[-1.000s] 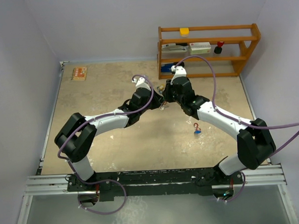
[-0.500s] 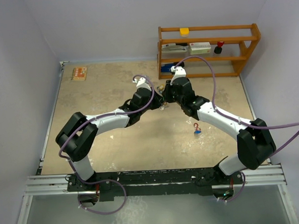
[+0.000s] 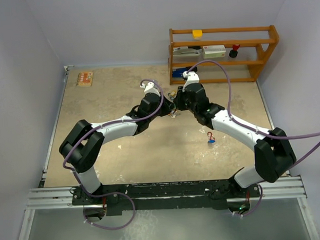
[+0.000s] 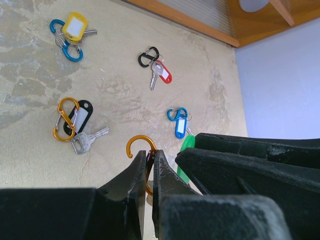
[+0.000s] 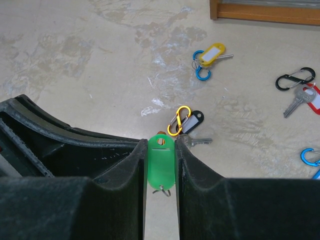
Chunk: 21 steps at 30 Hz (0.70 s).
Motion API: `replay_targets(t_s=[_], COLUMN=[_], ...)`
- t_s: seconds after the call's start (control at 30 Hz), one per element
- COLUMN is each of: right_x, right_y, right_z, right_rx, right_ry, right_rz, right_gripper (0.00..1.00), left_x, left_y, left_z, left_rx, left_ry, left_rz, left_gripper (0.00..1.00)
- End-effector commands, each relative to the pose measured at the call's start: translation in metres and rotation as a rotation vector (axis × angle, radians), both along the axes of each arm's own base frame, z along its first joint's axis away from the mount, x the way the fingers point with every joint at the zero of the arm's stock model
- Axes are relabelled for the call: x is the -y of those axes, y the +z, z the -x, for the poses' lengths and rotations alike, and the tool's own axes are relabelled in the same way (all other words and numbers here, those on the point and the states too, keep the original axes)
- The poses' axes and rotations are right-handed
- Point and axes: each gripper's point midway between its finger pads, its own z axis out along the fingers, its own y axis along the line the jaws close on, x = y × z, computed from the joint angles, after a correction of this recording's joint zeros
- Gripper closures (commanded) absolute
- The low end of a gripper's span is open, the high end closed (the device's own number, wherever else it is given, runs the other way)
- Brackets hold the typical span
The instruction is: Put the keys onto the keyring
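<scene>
Meeting above a beige table (image 3: pixel 111 95), the left arm (image 3: pixel 115 127) and right arm (image 3: pixel 234 124) are seen. One wooden shelf (image 3: pixel 222 29) behind holds a yellow block (image 3: pixel 197 34) and what seem to be two flat boxes. The left gripper (image 4: pixel 152 155) is clamped on one orange keyring (image 4: pixel 136 143). One green key tag (image 5: pixel 160 167) is pinched in the right gripper (image 5: pixel 160 145). Four keys are laid on the table, each on its own clip: a yellow-tagged key (image 4: pixel 75 27), a red-headed key (image 4: pixel 159 74), a black-tagged key (image 4: pixel 80 117) and a blue-tagged key (image 4: pixel 180 126).

Only the top curve of the orange clip (image 4: pixel 139 137) shows; the rest is hidden between the left jaws. A blue clip (image 5: pixel 304 155) is cut by the right edge.
</scene>
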Motion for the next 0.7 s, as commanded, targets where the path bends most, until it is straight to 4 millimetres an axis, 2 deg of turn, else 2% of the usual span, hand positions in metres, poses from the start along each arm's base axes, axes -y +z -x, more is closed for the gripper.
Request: replay_targets(t_s=[0.0,0.6,0.67], right_x=[-0.0045,-0.0004,0.0003], right_y=[0.0275,0.0298,0.0301], right_z=[0.0021,0.0025,0.0025], right_rx=[0.073,0.083,0.084], right_ry=[0.028,0.012,0.01], right_rz=[-0.036,-0.032,-0.03], right_gripper=[0.81,0.81,0.81], left_x=[0.0024,0.0036,0.0051], left_y=[0.0294,0.0266,0.0263], left_z=[-0.0129,-0.0149,-0.0156], left_rx=[0.065,0.054,0.051], left_ry=[0.011,-0.003,-0.01], left_rz=[0.04,0.049,0.052], left_gripper=[1.0,1.0,0.94])
